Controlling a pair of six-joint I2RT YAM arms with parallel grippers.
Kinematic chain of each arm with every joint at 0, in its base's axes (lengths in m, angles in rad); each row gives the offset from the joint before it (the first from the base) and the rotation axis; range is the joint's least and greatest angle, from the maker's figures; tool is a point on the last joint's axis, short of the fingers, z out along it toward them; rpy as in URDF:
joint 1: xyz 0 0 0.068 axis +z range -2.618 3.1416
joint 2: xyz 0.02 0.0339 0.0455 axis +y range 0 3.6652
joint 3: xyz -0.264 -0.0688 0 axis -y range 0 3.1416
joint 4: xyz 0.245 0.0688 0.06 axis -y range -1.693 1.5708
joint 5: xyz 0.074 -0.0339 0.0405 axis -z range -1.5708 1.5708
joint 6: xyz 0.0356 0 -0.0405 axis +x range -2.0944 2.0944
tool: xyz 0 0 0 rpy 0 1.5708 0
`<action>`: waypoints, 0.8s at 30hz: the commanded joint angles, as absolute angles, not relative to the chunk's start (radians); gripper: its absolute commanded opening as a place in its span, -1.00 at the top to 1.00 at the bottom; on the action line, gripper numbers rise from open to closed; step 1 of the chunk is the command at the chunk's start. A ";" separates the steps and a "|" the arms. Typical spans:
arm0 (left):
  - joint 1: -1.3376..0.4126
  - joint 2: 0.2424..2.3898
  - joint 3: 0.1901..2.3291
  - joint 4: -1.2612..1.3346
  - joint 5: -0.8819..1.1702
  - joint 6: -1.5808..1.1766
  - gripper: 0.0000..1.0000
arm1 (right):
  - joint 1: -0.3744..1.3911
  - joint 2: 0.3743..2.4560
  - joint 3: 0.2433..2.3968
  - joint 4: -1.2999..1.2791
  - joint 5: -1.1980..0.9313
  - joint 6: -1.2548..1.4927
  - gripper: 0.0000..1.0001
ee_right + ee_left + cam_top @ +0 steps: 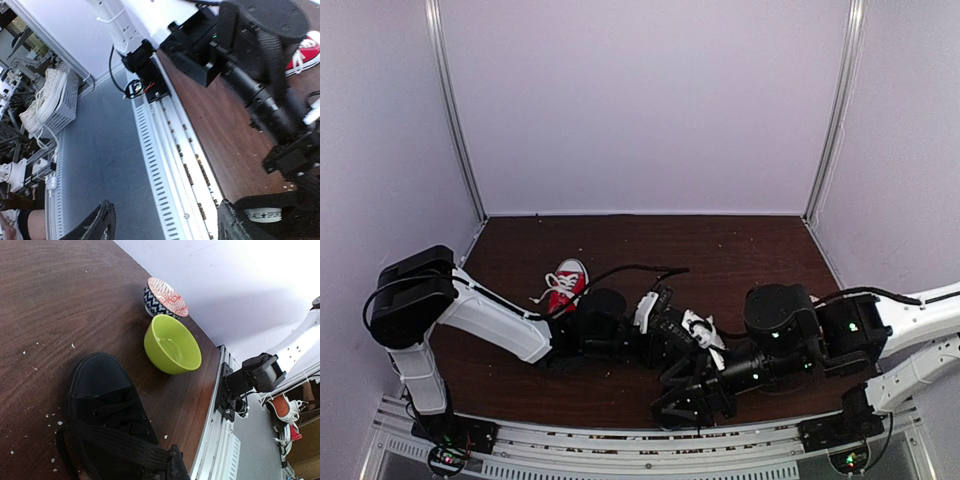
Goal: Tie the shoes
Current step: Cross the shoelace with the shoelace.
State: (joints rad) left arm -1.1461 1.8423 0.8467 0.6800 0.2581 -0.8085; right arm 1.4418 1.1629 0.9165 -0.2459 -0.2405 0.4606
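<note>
Here, the black canvas shoe (102, 405) with black laces lies on the dark brown wooden bench (50, 300), close to the bench's near edge, with its rounded toe the part farthest from the left wrist camera. One flat black lace (115, 440) is stretched taut across the shoe's tongue and ends at the left claw (176, 466), which is pinched fully together on it at the shoe's near side. The right claw (165, 217) stands wide apart with nothing between its fingers (102, 222). It hangs on the shoe's bench-edge side, over the slotted metal rail (165, 165). Just past the shoe's toe, apart from it, sits a lime-green round bowl (172, 344). Right behind that is a small bowl patterned in red, white and dark blue (165, 296); whether the two touch I cannot tell. White crumbs (50, 416) lie scattered beside the shoe. In the overhead view the red canvas sneaker (566, 283), with white laces and toe cap, lies apart from the black shoe, to the left and farther back. Both arms crowd over the black shoe there and hide most of it.
</note>
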 commanded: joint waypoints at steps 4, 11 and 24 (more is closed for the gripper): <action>-1.144 1.849 0.848 0.737 0.267 -0.788 1.00 | 1.305 0.954 0.718 -0.206 0.027 0.532 -0.53; -1.144 1.844 0.846 0.736 0.262 -0.788 1.00 | 0.960 0.820 0.400 -0.093 -0.040 0.570 -0.40; -1.144 1.845 0.854 0.720 0.260 -0.787 1.00 | 0.888 1.047 0.336 0.078 -0.180 0.519 -0.31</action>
State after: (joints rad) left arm -1.1461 1.8423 0.8463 0.6857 0.2581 -0.8066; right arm 0.8913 0.9932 0.3401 -0.0235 -0.1013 0.5446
